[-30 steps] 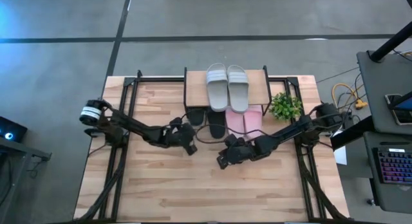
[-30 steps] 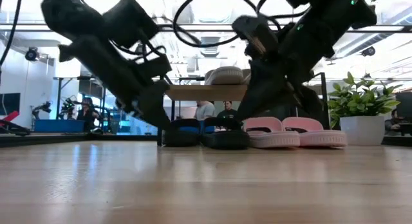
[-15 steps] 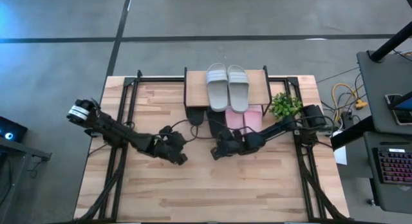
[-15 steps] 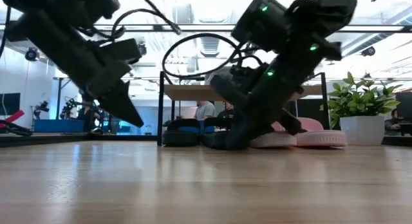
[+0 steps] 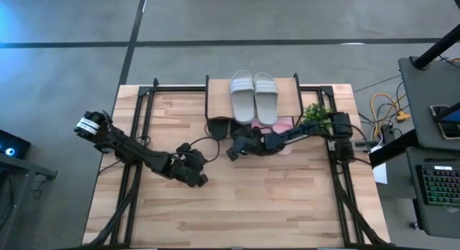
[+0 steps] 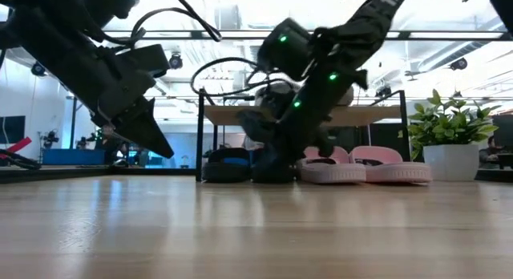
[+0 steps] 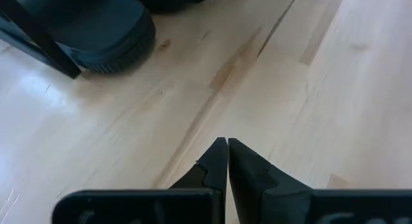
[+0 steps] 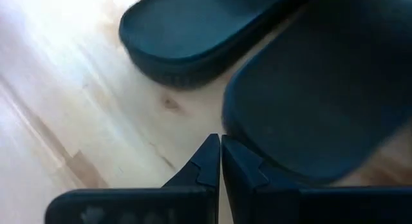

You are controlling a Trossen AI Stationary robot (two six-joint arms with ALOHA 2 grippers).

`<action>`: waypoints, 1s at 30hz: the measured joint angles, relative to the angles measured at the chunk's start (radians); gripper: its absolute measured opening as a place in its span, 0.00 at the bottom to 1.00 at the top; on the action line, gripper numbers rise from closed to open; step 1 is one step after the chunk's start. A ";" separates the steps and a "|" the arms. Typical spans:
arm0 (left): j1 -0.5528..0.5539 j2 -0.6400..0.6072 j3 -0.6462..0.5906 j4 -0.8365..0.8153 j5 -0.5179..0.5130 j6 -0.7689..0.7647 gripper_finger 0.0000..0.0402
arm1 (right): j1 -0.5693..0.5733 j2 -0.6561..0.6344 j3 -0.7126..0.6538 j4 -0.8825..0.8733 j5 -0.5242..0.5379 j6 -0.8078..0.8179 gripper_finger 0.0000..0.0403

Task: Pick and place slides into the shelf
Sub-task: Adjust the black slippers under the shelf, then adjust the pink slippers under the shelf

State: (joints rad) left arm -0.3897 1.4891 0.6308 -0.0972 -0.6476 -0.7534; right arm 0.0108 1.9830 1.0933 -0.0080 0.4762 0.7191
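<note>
You are close to the end: the grey-green pair (image 5: 254, 98) lies side by side on the shelf (image 5: 217, 96) top plank, and under that plank the pink pair (image 6: 365, 165) and the black pair (image 6: 227, 166) sit on the table between the frame legs, so all six slides look placed. What seems left is squaring up the black slide nearest the pink ones, then backing away. Your right gripper (image 5: 233, 151) is at the shelf's front edge, jaws pressed together and empty, their tips right at the heel of a black slide (image 8: 309, 108). Your left gripper (image 5: 199, 179) waits well clear of the shelf's front, jaws also together, holding nothing. From above, the plank and your right arm hide most of the lower row.
</note>
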 joint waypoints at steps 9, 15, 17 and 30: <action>0.000 0.000 0.000 -0.017 -0.001 0.000 0.00 | 0.036 0.038 0.085 -0.119 -0.110 0.001 0.02; 0.005 0.000 0.000 -0.016 -0.022 0.000 0.00 | 0.127 -0.123 0.044 -0.390 -0.059 0.184 0.02; 0.008 0.001 0.000 -0.016 -0.023 0.000 0.00 | 0.151 -0.181 -0.003 -0.468 -0.056 0.286 0.02; 0.010 0.001 0.000 -0.017 -0.024 0.001 0.00 | 0.110 -0.260 -0.264 -0.338 -0.057 0.441 0.02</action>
State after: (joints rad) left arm -0.3794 1.4899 0.6306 -0.1140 -0.6715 -0.7525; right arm 0.1209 1.7228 0.8295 -0.3462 0.4193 1.1600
